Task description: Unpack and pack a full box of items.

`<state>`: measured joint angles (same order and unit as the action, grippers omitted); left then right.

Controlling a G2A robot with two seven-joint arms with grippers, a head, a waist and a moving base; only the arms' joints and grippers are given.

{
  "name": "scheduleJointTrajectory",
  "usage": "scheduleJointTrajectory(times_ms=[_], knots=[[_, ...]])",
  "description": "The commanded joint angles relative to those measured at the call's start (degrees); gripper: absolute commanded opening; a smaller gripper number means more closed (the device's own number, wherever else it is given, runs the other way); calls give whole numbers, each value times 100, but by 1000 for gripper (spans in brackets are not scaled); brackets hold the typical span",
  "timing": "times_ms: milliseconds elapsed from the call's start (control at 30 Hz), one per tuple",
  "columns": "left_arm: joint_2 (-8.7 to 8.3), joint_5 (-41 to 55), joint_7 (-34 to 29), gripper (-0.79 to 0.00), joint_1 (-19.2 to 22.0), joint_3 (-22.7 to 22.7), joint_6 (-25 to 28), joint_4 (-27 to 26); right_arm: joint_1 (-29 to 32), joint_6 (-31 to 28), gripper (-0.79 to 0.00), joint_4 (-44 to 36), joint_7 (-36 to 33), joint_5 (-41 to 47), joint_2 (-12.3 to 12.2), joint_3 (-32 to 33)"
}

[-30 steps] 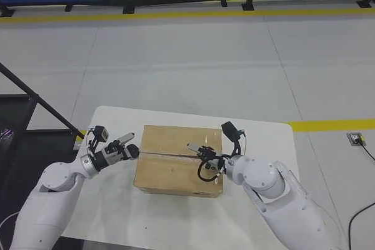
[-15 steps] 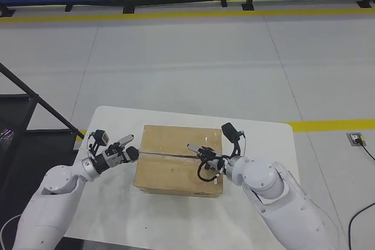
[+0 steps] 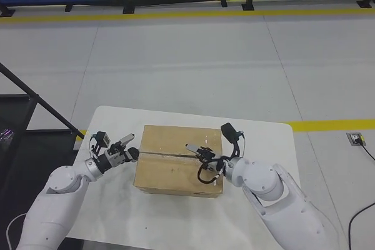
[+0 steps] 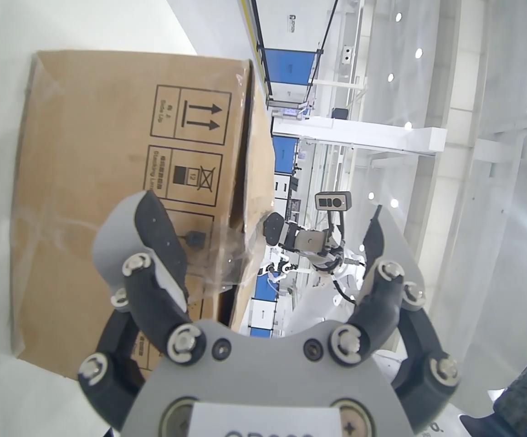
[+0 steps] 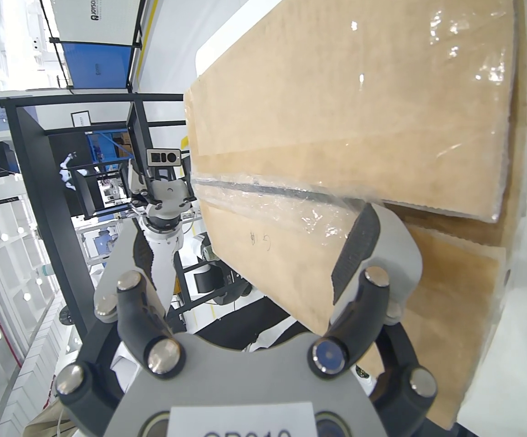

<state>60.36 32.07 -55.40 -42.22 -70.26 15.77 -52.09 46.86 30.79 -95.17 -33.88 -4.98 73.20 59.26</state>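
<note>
Box [image 3: 178, 159] sat shut on the worktop [image 3: 262, 134] between my L and R jaws, w/ clear tape [image 5: 268, 190] along its top seam. L jaws were spread at one seam end, one finger [image 4: 154, 234] just beside the box's side wall. R jaws were spread at the opp. end, one finger [image 5: 372, 247] over the top flap.

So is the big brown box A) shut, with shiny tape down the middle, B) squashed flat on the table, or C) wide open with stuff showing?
A: the box stands full height with its top flaps meeting in the middle, and clear tape runs along the seam between them.
</note>
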Motion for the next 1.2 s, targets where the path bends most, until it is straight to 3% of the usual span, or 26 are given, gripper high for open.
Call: scheduleJointTrajectory(times_ms=[0,367,700,1167], knots=[[18,-4,-3,0,26,36,-7,29,24,-132,0,-22,45,48,8,6],[93,-31,-76,0,114,161,26,172,-341,6,0,431,143,-14,149,-431],[104,-36,-155,0,89,118,48,166,-751,-488,0,1075,299,426,376,-804],[121,-51,-228,0,-5,86,41,46,-1703,-1141,0,2431,359,1224,951,-1693]])
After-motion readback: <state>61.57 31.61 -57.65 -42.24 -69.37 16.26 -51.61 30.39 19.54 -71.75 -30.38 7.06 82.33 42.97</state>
